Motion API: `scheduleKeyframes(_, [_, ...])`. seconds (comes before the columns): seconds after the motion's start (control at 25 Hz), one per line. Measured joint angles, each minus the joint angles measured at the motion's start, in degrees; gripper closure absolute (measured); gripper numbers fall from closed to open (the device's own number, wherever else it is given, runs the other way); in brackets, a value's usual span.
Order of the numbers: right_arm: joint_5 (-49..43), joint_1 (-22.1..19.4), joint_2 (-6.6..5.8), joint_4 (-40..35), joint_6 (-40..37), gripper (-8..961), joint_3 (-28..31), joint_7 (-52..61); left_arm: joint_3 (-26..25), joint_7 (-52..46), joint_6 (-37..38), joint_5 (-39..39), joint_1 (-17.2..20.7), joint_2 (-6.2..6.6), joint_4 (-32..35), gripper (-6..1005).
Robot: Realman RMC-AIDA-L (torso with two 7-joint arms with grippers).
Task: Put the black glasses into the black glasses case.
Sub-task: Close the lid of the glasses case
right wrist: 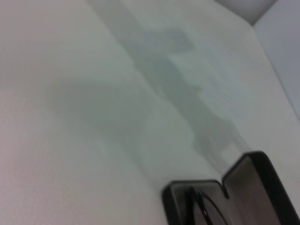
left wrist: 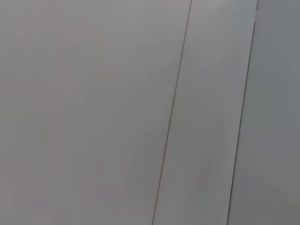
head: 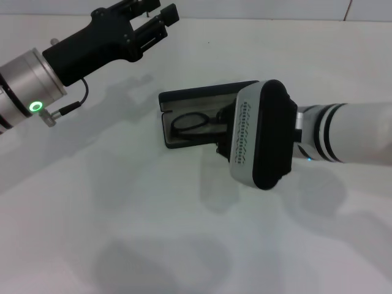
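The black glasses case [head: 202, 93] lies open in the middle of the white table, its lid standing up on the far side. The black glasses [head: 188, 122] lie inside on the greyish lining. My right gripper [head: 223, 130] is at the case's right end, over the glasses, mostly hidden behind its own grey and black wrist housing. The right wrist view shows the case's rim [right wrist: 174, 197], the raised lid [right wrist: 255, 185] and one lens of the glasses [right wrist: 206, 212]. My left gripper [head: 166, 9] is open and empty, held high at the far left, well apart from the case.
The white table [head: 122, 214] stretches around the case with the arms' shadows on it. The left wrist view shows only grey wall panels [left wrist: 93, 112] with thin seams.
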Motion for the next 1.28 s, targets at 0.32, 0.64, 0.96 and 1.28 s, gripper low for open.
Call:
scheduleKeyframes(0.32, [15.74,-5.99,-0.32,-8.57,-13.46,667,10.29,-9.92,0.05,-0.25,-1.70,2.42,0.49,0.32,0.00,489])
scheduleKeyframes(0.64, [44.07,-6.20,-0.38,3.77,-48.32,660,43.47,-28.65,1.15,-0.05,-9.20,4.33,-3.03,-0.06,-1.42,490])
scheduleKeyframes(0.96, [45.33,-3.68,-2.37,27.58,-66.98,652,67.87,-42.30,12.40,-1.38,-24.13,4.59,-7.31,-0.09,-3.79,490])
scheduleKeyframes(1.28, [45.02,-5.48,-3.34,34.91,-67.76,645,78.39,-46.13,19.32,-1.77,-31.09,4.72,-10.79,-0.47,-6.01,490])
